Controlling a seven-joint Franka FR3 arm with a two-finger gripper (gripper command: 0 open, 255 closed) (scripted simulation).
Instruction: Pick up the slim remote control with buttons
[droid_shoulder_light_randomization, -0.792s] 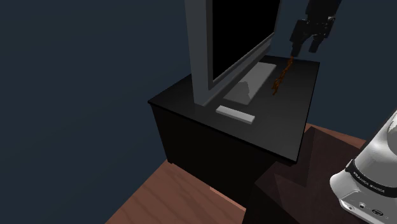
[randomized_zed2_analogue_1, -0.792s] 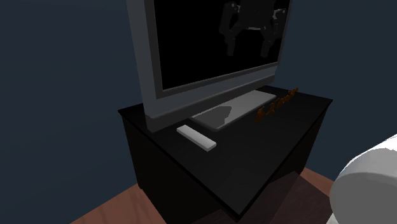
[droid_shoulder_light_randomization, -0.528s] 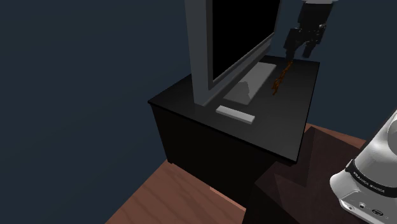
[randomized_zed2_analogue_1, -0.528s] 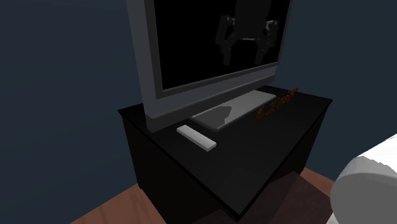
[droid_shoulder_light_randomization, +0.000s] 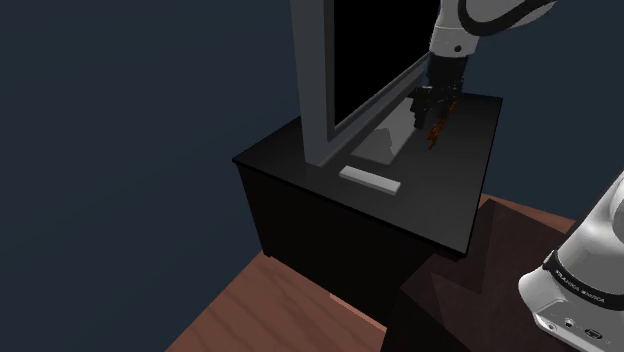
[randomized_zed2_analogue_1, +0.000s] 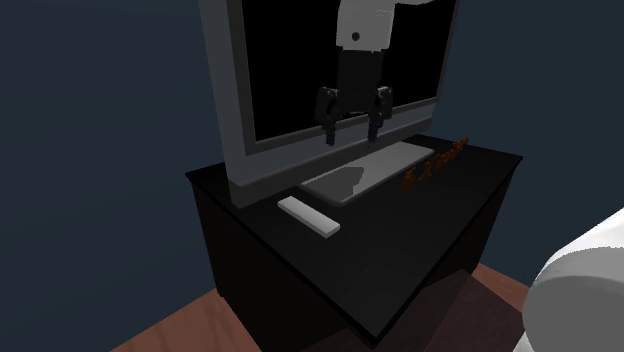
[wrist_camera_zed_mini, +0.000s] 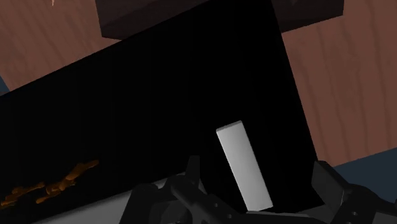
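Note:
The remote (droid_shoulder_light_randomization: 370, 179) is a slim pale grey bar lying flat on the black cabinet (droid_shoulder_light_randomization: 445, 205), just in front of the TV's near corner. It is also in the second exterior view (randomized_zed2_analogue_1: 309, 216). My gripper (droid_shoulder_light_randomization: 430, 112) hangs open in front of the screen, above the TV's grey base plate (randomized_zed2_analogue_1: 365, 170) and well away from the remote. Its two fingers stand apart and point down (randomized_zed2_analogue_1: 352, 135). In the wrist view the remote (wrist_camera_zed_mini: 243, 165) appears between the open gripper (wrist_camera_zed_mini: 257, 170) fingers, some way beyond them and untouched.
A large TV (droid_shoulder_light_randomization: 340, 70) with a grey frame stands along the cabinet's back. An orange-brown twig-like object (droid_shoulder_light_randomization: 437, 130) lies beside the base plate, close under the gripper. Wooden floor (droid_shoulder_light_randomization: 270, 310) surrounds the cabinet, and my dark stand (droid_shoulder_light_randomization: 450, 300) adjoins it.
The gripper has come down and toward the shoulder view's left, from high over the cabinet's far end to low in front of the screen. Its fingers stay open. The remote has not moved.

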